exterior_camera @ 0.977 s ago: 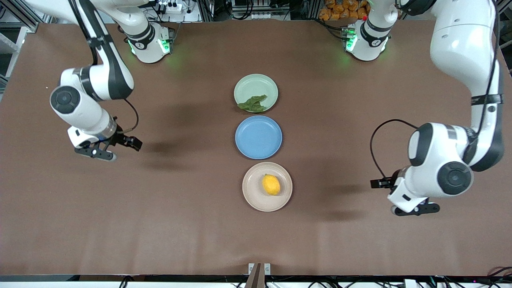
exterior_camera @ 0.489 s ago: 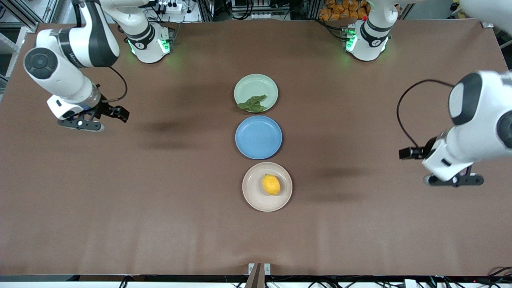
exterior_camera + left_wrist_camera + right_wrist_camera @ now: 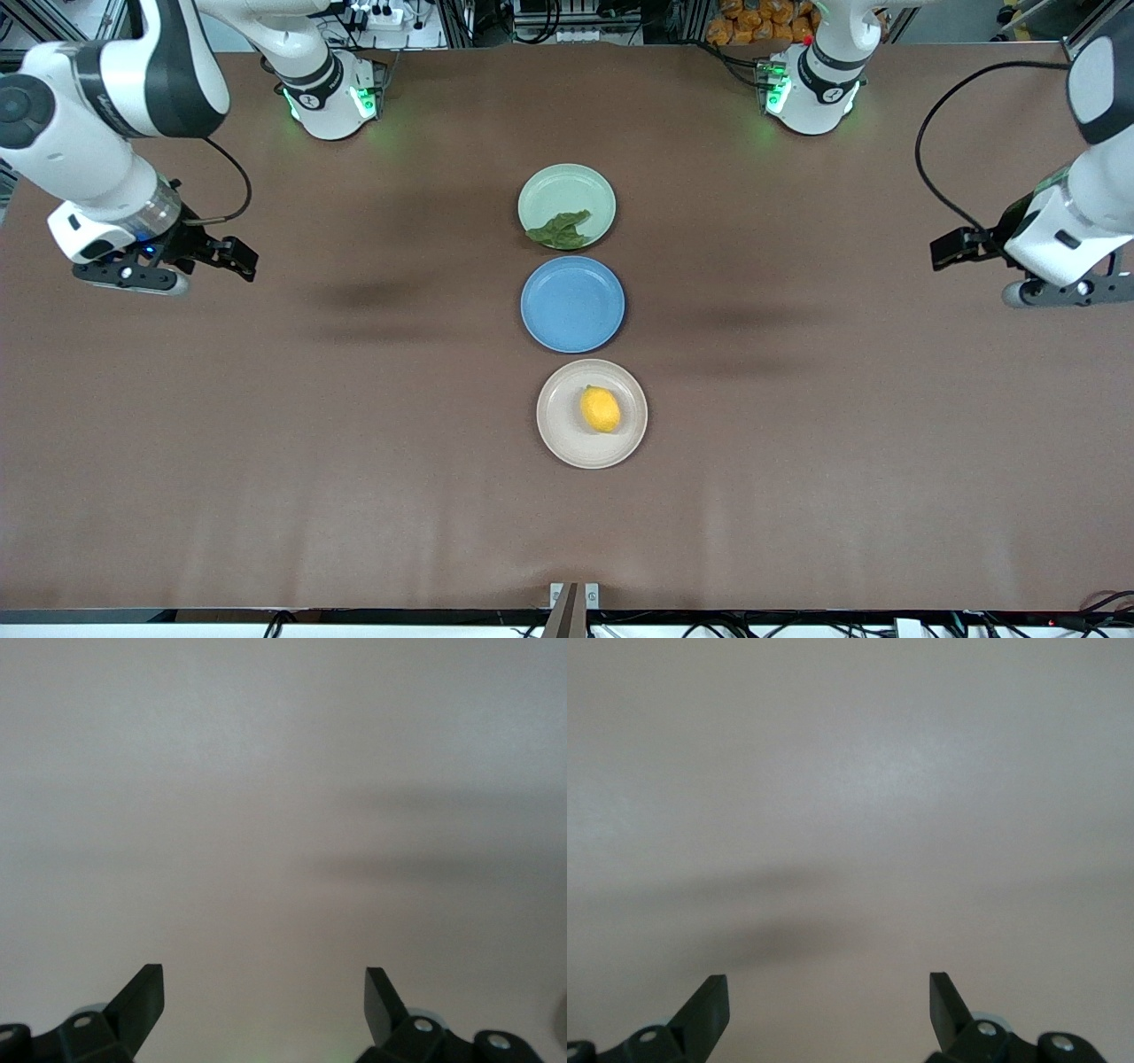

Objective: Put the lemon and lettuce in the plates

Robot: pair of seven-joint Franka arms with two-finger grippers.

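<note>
Both my arms have pulled back toward the ends of the table since a moment ago. My left gripper [image 3: 1067, 292] hangs over bare table at the left arm's end, and its fingers [image 3: 142, 997] are spread wide with nothing between them. My right gripper [image 3: 130, 276] hangs over bare table at the right arm's end, also spread wide and empty.

The lemon [image 3: 601, 409] lies in the beige plate [image 3: 558, 439], the plate nearest the front camera. Its long way runs from the stem tip, which points up toward my bases, down toward the camera, leaning a little toward the left arm's end.

The lettuce [image 3: 559, 229] lies in the green plate [image 3: 567, 186], on the edge nearest the blue plate [image 3: 572, 304]. The leaf is small and crumpled.
</note>
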